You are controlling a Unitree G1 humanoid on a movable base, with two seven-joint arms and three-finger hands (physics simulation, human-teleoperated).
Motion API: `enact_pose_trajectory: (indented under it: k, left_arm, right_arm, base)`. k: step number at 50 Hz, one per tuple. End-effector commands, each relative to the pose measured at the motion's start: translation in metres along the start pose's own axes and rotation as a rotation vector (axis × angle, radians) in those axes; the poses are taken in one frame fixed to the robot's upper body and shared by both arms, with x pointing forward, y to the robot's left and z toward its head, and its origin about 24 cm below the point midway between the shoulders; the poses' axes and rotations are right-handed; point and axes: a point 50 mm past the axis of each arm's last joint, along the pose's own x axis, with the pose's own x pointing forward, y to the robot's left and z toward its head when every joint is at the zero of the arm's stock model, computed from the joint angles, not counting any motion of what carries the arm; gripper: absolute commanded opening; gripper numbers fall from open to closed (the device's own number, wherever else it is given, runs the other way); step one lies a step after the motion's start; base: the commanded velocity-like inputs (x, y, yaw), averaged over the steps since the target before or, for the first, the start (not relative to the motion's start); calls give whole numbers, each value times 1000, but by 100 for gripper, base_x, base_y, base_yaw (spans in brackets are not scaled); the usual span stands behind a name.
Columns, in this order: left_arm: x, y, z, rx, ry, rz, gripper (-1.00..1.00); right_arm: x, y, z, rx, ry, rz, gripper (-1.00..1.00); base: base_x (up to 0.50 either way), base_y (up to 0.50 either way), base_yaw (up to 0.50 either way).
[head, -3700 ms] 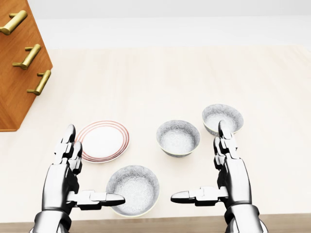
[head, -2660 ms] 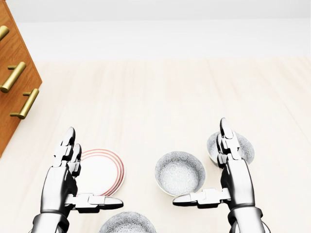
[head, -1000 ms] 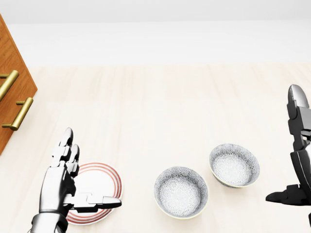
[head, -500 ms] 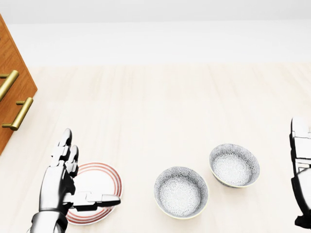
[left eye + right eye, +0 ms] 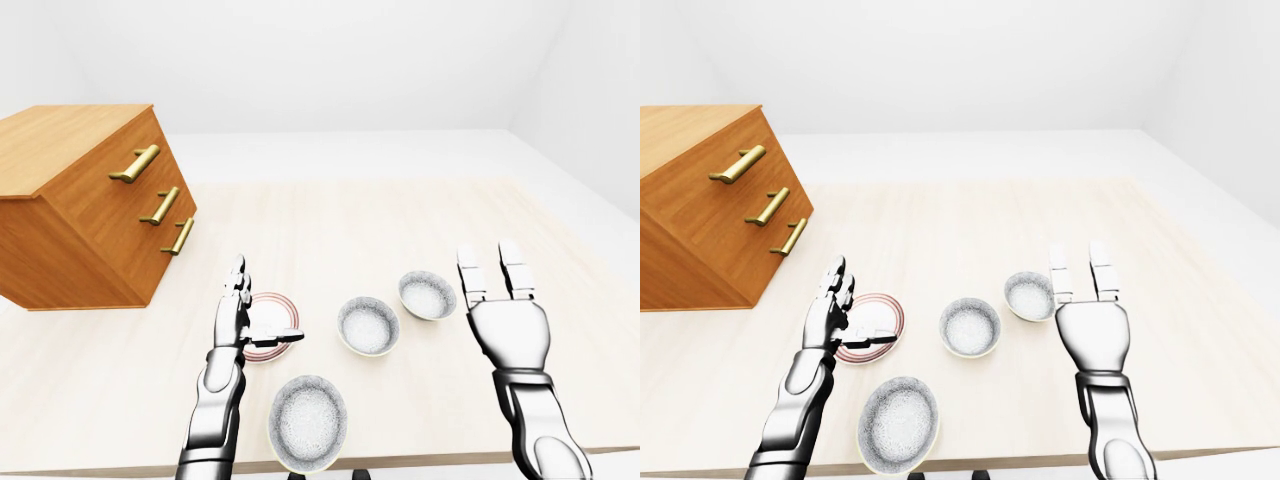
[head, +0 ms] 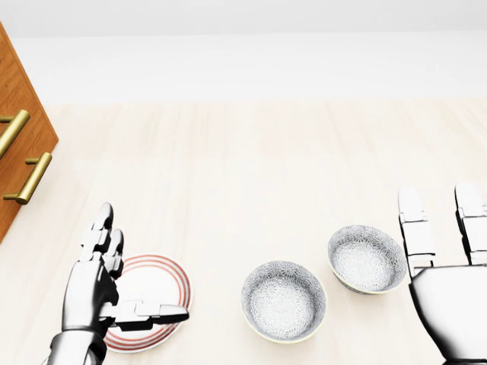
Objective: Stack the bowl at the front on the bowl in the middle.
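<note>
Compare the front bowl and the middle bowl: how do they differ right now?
The front bowl sits at the left-eye view's bottom; the middle bowl sits higher, between the plate and a third bowl. The front bowl falls outside the head view; the middle bowl shows there. Both are speckled, upright, empty and untouched.

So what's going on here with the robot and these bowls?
A silver humanoid robot is meant to stack the speckled grey bowl nearest it onto the matching middle bowl. Neither hand holds anything: its left hand is open by the red-rimmed white plate, its right hand open beside the third bowl. All three bowls sit apart on the pale wooden table.
</note>
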Motion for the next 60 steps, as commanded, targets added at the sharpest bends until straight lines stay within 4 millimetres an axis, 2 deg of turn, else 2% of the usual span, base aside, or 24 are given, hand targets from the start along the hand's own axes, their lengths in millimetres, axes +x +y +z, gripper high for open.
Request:
enact_pose_trajectory:
  k: [1,14,28,60]
  left_arm:
    - [0,0,-1,-2,5,0,100]
    - [0,0,-2,0,7,-1,100]
    - [0,0,-1,1,7,0,100]
    - [0,0,-2,1,8,0,100]
  right_arm:
    - [5,5,13,20,-55,-47,100]
    - [6,20,30,95,-102,-15,100]
    - [1,33,41,167,-115,34,100]
    - [4,49,43,269,-79,96,100]
  base:
    - [0,0,0]
    - [0,0,0]
    - [0,0,0]
    - [0,0,0]
